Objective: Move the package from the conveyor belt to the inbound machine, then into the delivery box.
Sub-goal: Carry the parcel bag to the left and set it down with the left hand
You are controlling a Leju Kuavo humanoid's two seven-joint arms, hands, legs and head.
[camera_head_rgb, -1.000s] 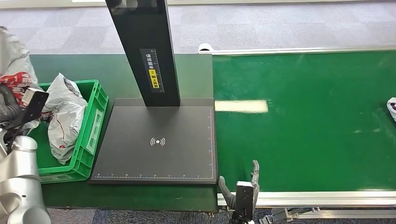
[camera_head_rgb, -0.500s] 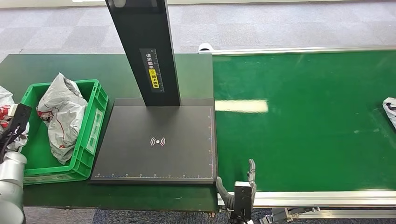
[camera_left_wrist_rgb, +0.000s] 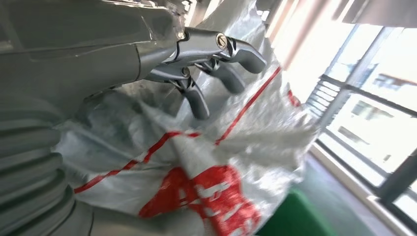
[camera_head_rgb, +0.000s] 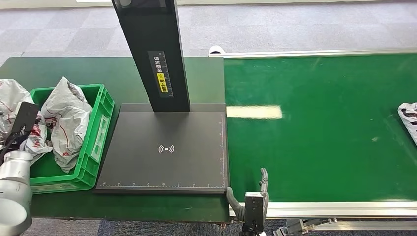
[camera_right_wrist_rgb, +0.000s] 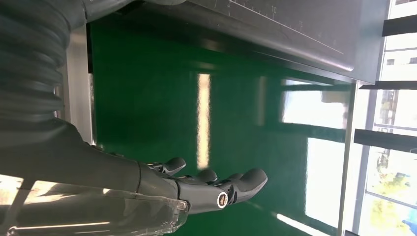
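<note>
So the conveyor belt is a bright glossy green with a silver metal edge along the near side. The inbound machine is matte black, with a little white signal symbol in the middle of its plate, white ruler ticks along the edges, and a yellow and white label on the black post. The delivery box is bright green plastic. The package is silvery white with red stripes and red print. The table is dark green, and the floor is grey carpet tile. Both the left hand and the right hand are dark grey.
</note>
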